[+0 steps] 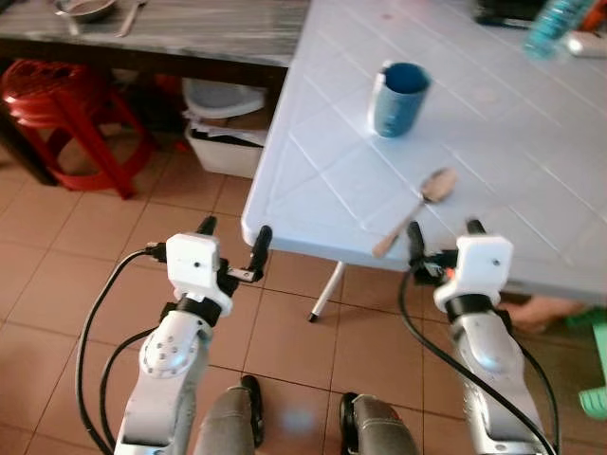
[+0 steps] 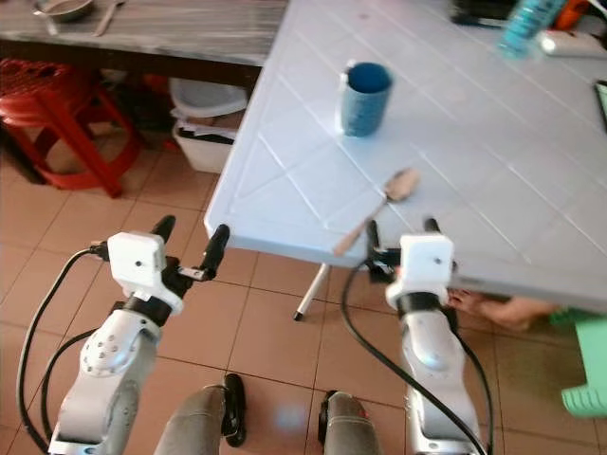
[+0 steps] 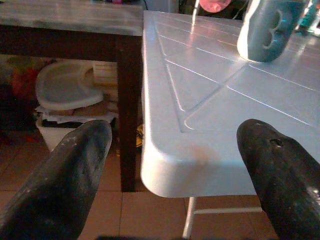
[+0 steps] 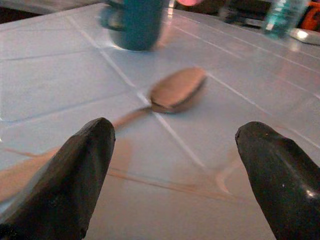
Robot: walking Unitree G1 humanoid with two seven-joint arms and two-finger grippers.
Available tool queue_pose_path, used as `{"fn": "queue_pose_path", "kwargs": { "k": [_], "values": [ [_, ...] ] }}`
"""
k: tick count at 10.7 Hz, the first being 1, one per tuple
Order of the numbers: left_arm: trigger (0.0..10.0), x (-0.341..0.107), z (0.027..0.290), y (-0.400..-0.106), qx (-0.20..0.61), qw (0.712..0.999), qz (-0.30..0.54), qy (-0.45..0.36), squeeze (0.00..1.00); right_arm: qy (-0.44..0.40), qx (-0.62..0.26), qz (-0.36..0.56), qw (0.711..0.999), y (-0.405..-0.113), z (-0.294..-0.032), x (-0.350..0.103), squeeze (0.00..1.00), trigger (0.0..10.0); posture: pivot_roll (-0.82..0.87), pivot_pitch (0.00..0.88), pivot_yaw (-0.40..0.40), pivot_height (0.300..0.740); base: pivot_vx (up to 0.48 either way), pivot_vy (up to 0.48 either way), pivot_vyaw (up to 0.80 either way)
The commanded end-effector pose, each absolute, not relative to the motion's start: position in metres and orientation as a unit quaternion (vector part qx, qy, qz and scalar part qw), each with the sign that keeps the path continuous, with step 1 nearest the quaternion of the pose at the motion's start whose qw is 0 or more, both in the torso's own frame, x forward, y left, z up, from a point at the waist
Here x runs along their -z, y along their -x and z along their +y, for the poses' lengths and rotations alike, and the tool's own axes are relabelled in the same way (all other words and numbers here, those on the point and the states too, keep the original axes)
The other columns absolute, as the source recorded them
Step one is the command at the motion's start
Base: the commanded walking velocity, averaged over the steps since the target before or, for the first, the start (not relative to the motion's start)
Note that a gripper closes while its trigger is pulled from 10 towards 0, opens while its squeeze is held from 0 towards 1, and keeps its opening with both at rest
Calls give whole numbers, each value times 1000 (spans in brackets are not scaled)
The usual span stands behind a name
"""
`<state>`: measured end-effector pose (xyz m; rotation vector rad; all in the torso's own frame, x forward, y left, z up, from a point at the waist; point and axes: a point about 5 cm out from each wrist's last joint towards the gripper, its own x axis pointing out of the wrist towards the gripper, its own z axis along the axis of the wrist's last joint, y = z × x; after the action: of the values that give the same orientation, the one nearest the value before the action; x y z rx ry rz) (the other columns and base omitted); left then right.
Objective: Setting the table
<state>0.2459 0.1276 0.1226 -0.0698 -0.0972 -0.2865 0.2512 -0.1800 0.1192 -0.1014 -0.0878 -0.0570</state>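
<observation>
Wooden spoon (image 1: 414, 212) on white table (image 1: 531, 142), near front edge, bowl toward blue mug (image 1: 398, 98). Right gripper (image 1: 442, 230) spread wide, just before spoon handle. Left gripper (image 1: 232, 234) spread too, at table corner.

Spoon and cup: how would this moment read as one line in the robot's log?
task: setting table | spoon on table edge, untouched | blue cup upright behind it | right gripper open, facing spoon | left gripper open at table corner
</observation>
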Motion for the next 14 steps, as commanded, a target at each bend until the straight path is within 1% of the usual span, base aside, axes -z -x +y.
{"fn": "queue_pose_path", "kwargs": {
  "k": [1, 3, 4, 6, 8, 9, 10, 11, 14],
  "values": [
    [10000, -118, 129, -241, 151, 987, -36, 30, 0, 30, 51, -44, 997, -254, -187, -124, 0, 10000, -36, 225, 15, 740, 0, 0, 0],
    [10000, -115, 131, -237, 155, 987, -30, 25, 0, 26, 58, -63, 996, -266, -189, -137, 0, 10000, -30, 233, 23, 740, 0, 0, 0],
    [10000, -115, 131, -236, 156, 987, -29, 23, 0, 9, 69, -64, 995, -271, -190, -142, 0, 10000, -25, 232, 23, 740, 0, 0, 0],
    [10000, -115, 131, -235, 162, 986, -28, 19, 0, -10, 77, -51, 996, -276, -186, -145, 0, 10000, -21, 232, 20, 740, 0, 0, 0],
    [10000, -115, 132, -234, 163, 986, -26, 17, 0, -47, 79, -20, 996, -280, -184, -142, 0, 10000, -21, 236, 23, 740, 0, 0, 0],
    [10000, -114, 130, -233, 168, 985, -24, 18, 0, -46, 65, -12, 997, -283, -178, -144, 0, 10000, -25, 238, 24, 740, 0, 0, 0],
    [10000, -115, 128, -234, 171, 985, -26, 18, 0, -73, 58, 10, 996, -282, -174, -139, 0, 10000, -24, 239, 21, 740, 0, 0, 0],
    [10000, -115, 128, -234, 170, 985, -26, 18, 0, -68, 47, 9, 997, -281, -172, -141, 0, 10000, -26, 240, 20, 740, 0, 0, 0],
    [10000, -114, 127, -232, 173, 984, -23, 19, 0, -95, 27, 39, 994, -282, -165, -138, 0, 10000, -28, 244, 20, 740, 0, 0, 0]
  ]
}}
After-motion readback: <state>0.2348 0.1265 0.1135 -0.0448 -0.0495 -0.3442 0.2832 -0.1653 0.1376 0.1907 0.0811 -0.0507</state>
